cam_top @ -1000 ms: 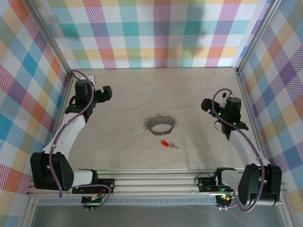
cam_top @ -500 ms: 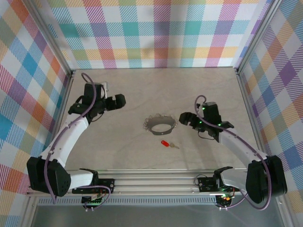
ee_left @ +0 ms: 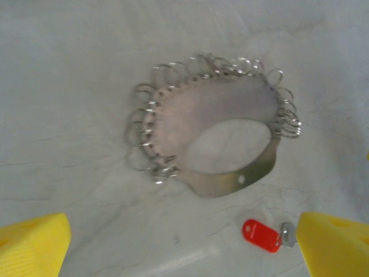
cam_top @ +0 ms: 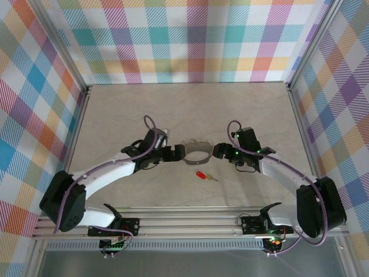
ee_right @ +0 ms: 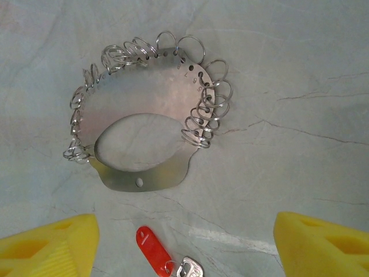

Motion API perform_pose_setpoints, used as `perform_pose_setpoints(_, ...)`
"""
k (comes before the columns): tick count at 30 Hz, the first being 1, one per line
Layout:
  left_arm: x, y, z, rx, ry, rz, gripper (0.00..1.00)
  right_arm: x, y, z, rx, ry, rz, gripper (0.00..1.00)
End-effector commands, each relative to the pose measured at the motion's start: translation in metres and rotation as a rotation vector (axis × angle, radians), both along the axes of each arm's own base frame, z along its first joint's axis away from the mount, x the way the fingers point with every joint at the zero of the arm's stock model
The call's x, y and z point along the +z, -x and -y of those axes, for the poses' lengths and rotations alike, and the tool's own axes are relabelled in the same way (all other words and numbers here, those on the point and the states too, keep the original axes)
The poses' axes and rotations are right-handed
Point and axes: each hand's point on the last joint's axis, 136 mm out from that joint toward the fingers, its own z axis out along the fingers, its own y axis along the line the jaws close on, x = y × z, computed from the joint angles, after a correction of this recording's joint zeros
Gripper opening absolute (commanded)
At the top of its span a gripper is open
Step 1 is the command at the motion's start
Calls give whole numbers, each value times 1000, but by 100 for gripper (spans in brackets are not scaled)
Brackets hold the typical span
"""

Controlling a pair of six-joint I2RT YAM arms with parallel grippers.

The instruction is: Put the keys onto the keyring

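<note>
keyring lies on the table. left hand came in at its nine o'clock, right hand at three, both spread wide. key waits at six, not picked yet.

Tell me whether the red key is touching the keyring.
Apart. In the right wrist view the key lies below the keyring, with a strip of bare table between them.
</note>
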Motion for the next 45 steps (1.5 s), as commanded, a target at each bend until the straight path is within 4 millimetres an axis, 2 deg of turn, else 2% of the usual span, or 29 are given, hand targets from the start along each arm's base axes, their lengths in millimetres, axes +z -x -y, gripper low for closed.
perform_pose_setpoints(1, 10, -11, 31, 32, 71, 47, 100, -5, 6, -2, 20, 2, -15, 76)
perform_pose_setpoints(7, -5, -4, 63, 20, 126, 15, 100, -15, 9, -9, 42, -24, -34, 68)
perform_pose_setpoints(13, -20, -7, 78, 0, 142, -4, 100, -24, 4, -24, 87, -34, -47, 58)
perform_pose_setpoints(19, -28, -13, 84, -15, 128, 2, 100, -29, -4, -33, 107, -26, -59, 54)
perform_pose_setpoints(24, -35, -22, 82, -17, 113, -2, 100, -36, -10, -40, 114, -19, -69, 50)
perform_pose_setpoints(38, -61, -53, 52, 36, 93, -27, 100, -40, -34, -57, 139, -22, -73, 42)
perform_pose_setpoints(42, -59, -65, 45, 35, 73, -19, 100, -38, -35, -60, 150, -25, -73, 40)
perform_pose_setpoints(45, -50, -71, 47, 13, 73, -6, 100, -36, -32, -58, 150, -22, -71, 39)
